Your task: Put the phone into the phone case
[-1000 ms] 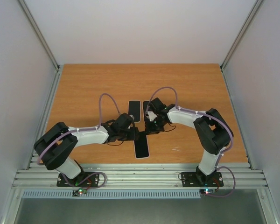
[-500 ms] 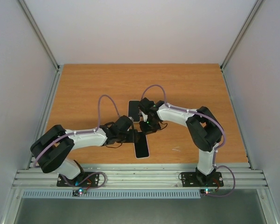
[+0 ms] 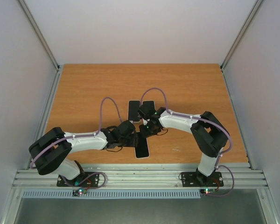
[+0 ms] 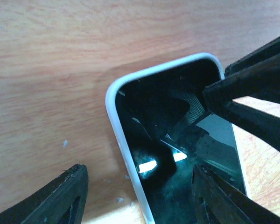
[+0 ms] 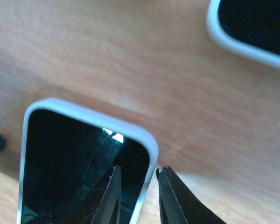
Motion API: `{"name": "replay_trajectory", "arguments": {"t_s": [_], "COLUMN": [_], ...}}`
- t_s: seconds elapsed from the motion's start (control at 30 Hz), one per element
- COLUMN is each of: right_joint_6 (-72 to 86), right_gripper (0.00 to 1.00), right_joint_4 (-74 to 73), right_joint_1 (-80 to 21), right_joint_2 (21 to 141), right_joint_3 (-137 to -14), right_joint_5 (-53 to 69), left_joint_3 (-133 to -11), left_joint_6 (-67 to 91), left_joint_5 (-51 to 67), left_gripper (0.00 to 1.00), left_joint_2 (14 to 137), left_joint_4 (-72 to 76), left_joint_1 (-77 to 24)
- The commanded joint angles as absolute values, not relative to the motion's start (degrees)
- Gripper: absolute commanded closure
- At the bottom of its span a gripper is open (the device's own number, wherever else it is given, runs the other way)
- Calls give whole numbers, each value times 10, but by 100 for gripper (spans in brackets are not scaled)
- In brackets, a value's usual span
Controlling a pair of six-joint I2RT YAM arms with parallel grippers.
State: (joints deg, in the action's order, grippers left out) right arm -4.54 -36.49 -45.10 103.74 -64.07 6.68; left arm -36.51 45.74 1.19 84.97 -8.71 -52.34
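A phone [image 3: 142, 150] with a glossy black face and a white rim lies flat near the table's front middle. I cannot tell whether the rim is the case. It fills the left wrist view [image 4: 168, 107] and the right wrist view [image 5: 70, 158]. My left gripper [image 3: 136, 138] is open and straddles the phone's long left edge near its far corner [image 4: 137, 170]. My right gripper [image 3: 143, 132] is narrowly open. One finger is over the screen and one is outside the rim at the other far corner [image 5: 137, 169], not pinching it. Its fingers [image 4: 252, 88] also show in the left wrist view.
Two more dark slabs lie side by side behind the grippers, one white-edged [image 3: 134, 109] and one darker [image 3: 149, 106]. A white-rimmed corner [image 5: 252, 23] shows at the top right of the right wrist view. Both arms meet over the phone. Metal rails bound the table's sides.
My right gripper has stayed at the near phone's far corner. My left gripper has shifted slightly toward the front along the phone. The phone has not moved.
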Motion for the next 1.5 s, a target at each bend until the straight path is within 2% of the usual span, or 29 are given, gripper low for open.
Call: {"name": "replay_trajectory", "arguments": {"t_s": [0.0, 0.27, 0.67, 1.0, 1.07, 1.17, 1.47], "right_joint_6": [-34, -1, 69, 78, 70, 50, 27], "right_gripper": [75, 73, 73, 74, 70, 59, 24], "right_joint_4": [-395, -387, -408, -384, -372, -390, -433], "right_joint_1": [-480, -526, -602, -606, -606, -606, -580], "right_joint_2": [1025, 956, 950, 957, 922, 872, 734], "right_joint_3": [-594, -528, -476, -458, -456, -470, -463], "right_joint_5": [44, 58, 32, 13, 14, -18, -159], "left_joint_3": [-354, -341, -313, -299, -304, -316, -399], "left_joint_6": [472, 498, 521, 533, 532, 530, 516], "left_joint_5": [-20, -19, -32, -45, -50, -57, -104], "left_gripper": [38, 40, 46, 42, 41, 37, 2], "left_joint_2": [851, 867, 839, 797, 790, 782, 805], "left_joint_4": [-143, -127, -131, -145, -156, -171, -231], "left_joint_1": [-548, -585, -600, -601, -601, -602, -625]}}
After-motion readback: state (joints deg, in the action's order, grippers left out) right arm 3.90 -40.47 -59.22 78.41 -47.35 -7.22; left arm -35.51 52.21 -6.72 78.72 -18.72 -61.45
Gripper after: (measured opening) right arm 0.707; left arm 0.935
